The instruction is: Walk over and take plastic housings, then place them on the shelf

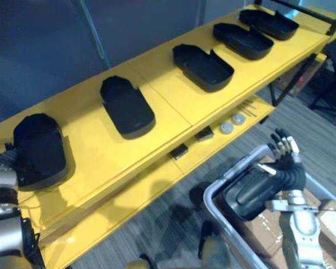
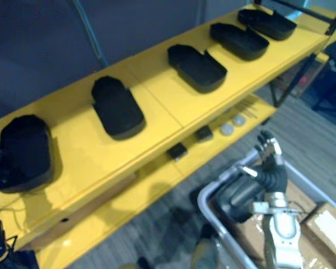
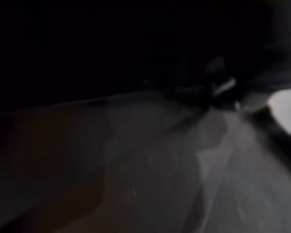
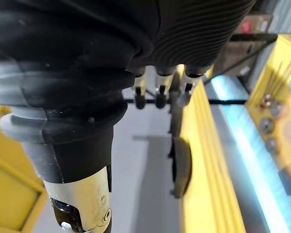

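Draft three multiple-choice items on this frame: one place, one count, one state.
1. Where is the housing that is off the shelf? A in the grey bin; B on the floor; C on a chair.
2. How many black housings are on the top shelf? A three; B five; C seven.
3. Right hand? A open; B shut on a housing; C shut, empty.
Key: A, it lies inside the bin's rim; B, five sit in a row; A, its fingers are straight above the bin.
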Controlling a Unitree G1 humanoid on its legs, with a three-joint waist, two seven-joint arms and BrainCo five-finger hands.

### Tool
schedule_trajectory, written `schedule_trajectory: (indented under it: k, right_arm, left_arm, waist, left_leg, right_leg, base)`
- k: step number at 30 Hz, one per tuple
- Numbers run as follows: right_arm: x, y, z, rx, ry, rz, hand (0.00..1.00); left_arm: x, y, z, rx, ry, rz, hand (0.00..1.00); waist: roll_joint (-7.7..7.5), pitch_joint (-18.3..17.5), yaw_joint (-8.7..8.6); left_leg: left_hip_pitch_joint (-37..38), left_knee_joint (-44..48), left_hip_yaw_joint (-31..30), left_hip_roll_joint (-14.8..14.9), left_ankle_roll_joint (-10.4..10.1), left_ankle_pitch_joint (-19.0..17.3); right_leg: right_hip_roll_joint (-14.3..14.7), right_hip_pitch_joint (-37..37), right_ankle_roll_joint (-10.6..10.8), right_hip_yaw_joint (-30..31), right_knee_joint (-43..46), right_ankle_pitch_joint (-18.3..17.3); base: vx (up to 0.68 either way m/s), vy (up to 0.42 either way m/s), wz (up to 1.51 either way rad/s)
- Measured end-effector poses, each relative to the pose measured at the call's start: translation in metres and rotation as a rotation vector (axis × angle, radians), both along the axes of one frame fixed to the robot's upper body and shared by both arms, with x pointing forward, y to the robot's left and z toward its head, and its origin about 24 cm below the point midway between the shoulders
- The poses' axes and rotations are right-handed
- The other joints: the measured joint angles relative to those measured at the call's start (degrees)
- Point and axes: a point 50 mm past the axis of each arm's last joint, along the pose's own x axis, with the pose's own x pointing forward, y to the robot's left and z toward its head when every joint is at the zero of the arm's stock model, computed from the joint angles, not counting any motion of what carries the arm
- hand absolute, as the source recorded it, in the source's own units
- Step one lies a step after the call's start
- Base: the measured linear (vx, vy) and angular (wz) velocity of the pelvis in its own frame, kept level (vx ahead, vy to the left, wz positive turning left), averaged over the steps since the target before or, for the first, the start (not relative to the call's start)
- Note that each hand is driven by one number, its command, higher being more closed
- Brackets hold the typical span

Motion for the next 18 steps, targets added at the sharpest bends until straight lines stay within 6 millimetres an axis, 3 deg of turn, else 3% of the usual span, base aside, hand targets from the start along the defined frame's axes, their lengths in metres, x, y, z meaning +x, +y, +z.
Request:
schedule_trajectory:
  k: [4,5,11,18]
  right_arm:
    - [0.000,0.001,-0.003,0.009,0.018,-0.007,0.00]
    - [0.000,0.001,-0.003,0.010,0.018,-0.007,0.00]
    - [0.001,-0.001,-0.001,0.009,0.013,-0.014,0.00]
    - [0.000,-0.008,0.002,0.009,0.001,-0.039,0.00]
  left_arm:
    - [-0.002,0.002,0.000,0.030,-0.010,-0.014,1.00]
    - [-0.003,0.003,-0.001,0.040,-0.010,-0.013,0.00]
    - [-0.015,0.007,-0.010,0.075,0.021,0.017,0.00]
    - [-0.014,0.006,-0.009,0.162,-0.032,0.029,0.00]
  waist:
    - [0.02,0.0,0.80]
    - [0.02,0.0,0.96]
    - [0.02,0.0,1.07]
    - [0.02,0.0,1.10]
  left_leg:
    - [0.0,-0.5,-0.4,-0.1,0.0,0.0]
    - [-0.1,-0.5,-0.3,-0.1,0.0,0.0]
    - [-0.1,-0.5,-0.3,-0.1,0.0,0.0]
    - [-0.1,-0.5,-0.2,-0.1,0.1,0.0]
  right_leg:
    - [0.1,0.8,0.3,-0.7,-1.4,0.6]
    - [0.1,0.8,0.3,-0.7,-1.7,0.7]
    - [0.1,0.8,0.3,-0.7,-1.8,0.7]
    - [0.1,0.8,0.3,-0.7,-1.8,0.7]
  base:
    - [0.01,0.003,0.06]
    - [0.00,0.000,0.00]
    - [0.00,0.000,0.00]
    - [0.00,0.000,0.00]
